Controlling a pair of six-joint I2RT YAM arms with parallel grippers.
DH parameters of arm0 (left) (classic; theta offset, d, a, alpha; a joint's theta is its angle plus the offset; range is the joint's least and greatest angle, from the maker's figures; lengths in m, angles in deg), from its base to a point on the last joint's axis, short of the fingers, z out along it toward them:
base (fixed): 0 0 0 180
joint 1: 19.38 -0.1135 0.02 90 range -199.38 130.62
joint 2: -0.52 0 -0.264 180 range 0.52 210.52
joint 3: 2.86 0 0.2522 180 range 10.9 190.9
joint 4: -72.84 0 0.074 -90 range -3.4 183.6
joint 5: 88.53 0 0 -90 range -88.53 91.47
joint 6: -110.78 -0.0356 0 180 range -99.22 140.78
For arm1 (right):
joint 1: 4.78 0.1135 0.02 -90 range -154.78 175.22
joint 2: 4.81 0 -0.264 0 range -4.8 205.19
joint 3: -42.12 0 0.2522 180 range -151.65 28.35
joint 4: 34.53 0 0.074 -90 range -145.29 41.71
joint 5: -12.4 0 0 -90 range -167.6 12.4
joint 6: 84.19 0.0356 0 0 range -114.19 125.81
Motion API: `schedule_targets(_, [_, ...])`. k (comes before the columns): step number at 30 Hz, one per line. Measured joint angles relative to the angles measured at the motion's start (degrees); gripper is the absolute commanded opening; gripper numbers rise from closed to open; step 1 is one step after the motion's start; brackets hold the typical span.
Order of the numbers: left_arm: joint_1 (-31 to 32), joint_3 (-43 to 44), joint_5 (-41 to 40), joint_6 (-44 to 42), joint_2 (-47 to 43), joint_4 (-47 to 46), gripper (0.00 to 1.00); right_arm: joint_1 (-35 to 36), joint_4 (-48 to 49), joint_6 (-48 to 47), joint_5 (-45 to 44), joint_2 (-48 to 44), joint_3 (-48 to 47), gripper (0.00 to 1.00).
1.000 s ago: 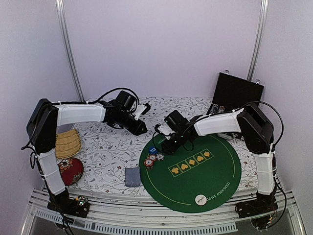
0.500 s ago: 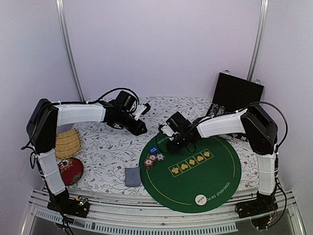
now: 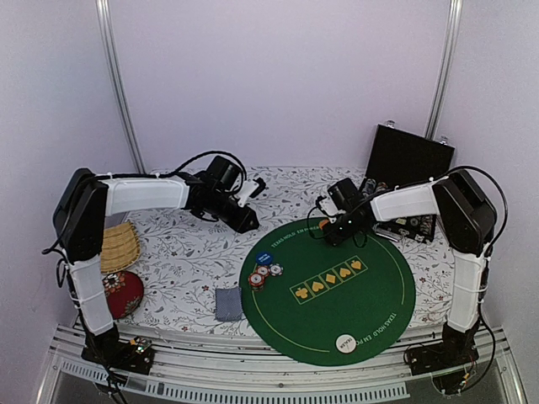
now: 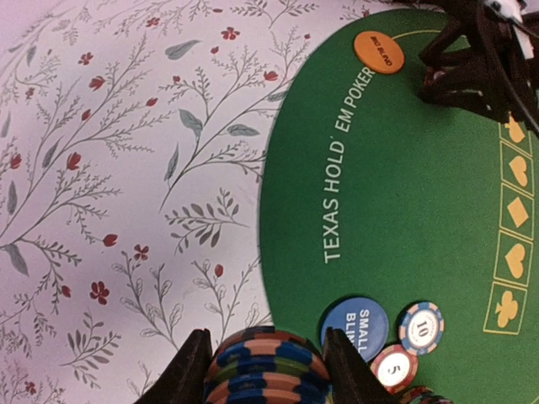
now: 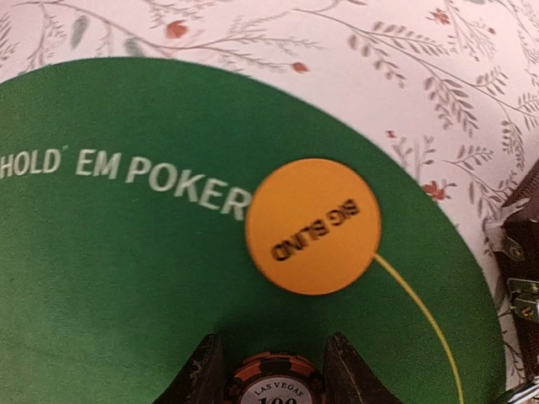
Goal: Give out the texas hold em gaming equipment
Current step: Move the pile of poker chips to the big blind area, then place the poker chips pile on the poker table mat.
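Floral tabletop (image 3: 185, 252) fills the frame, and the big round green mat (image 3: 337, 311) lies on its near right half, "TEXAS HOLD' EM POKER" printed along the rim. At the far right, a black case (image 3: 404, 160) stands with its lid up, just off the mat. On the left edge sit the basket (image 3: 116, 246) and, just nearer, the red cushion (image 3: 123, 293).

The left gripper (image 4: 265, 353) hangs over the cloth by the mat's far-left rim, fingers clamped on a stack (image 4: 269, 379) of blue-and-orange chips. The right gripper (image 5: 274, 370) is over the mat's far edge, and it has a catch too: jaws closed on a single black-and-orange chip (image 5: 274, 387) marked "LAS VEGAS".

The cards (image 3: 227, 303), grey-blue backs up, lie on the cloth just beside the mat's left rim.

Now the buttons. The orange button (image 5: 312, 225), marked "BIG BLIND", lies flat on the mat just ahead of the right gripper, near the yellow line. The blue button (image 4: 354, 324), the small blind, sits inside the mat's left rim. The white button (image 3: 344, 342) rests at the mat's near edge, well apart from both.

Smallest of all, the loose chips (image 3: 263, 273) cluster just beside the blue button, among them a blue-white "10" (image 4: 421, 326) and a red-white "5" (image 4: 394, 368).
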Motion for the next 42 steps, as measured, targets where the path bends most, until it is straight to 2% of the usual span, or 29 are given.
schedule_targets(6, [3.0,6.3,0.0,-0.5,6.6,0.9,0.0,-4.7,1.1,-0.7,-0.6,0.0,0.0,0.33])
schedule_targets(9, [4.6,11.0,0.0,-1.0,11.4,2.2,0.0,-6.7,1.1,-1.0,-0.3,0.0,0.0,0.37])
schedule_targets(19, [9.4,37.8,-1.5,-2.5,31.2,13.9,0.0,-8.7,-1.8,-0.5,4.9,-4.0,2.4,0.48])
schedule_targets(29, [10.2,48.0,-1.9,-2.7,37.1,23.2,0.01,-9.3,-3.2,-0.3,8.7,-13.5,5.8,0.53])
schedule_targets(35, [10.3,51.0,-1.8,-3.0,38.6,25.9,0.29,-9.3,-2.5,-1.7,11.1,-19.1,8.7,0.55])
schedule_targets(39, [10.3,51.3,-1.9,-3.4,38.7,26.2,0.53,-9.3,-2.3,-1.9,11.8,-20.2,8.7,0.56])
schedule_targets(42, [10.3,51.5,-1.9,-4.0,38.8,26.3,0.66,-9.3,-2.4,-2.1,12.3,-20.2,8.7,0.57])
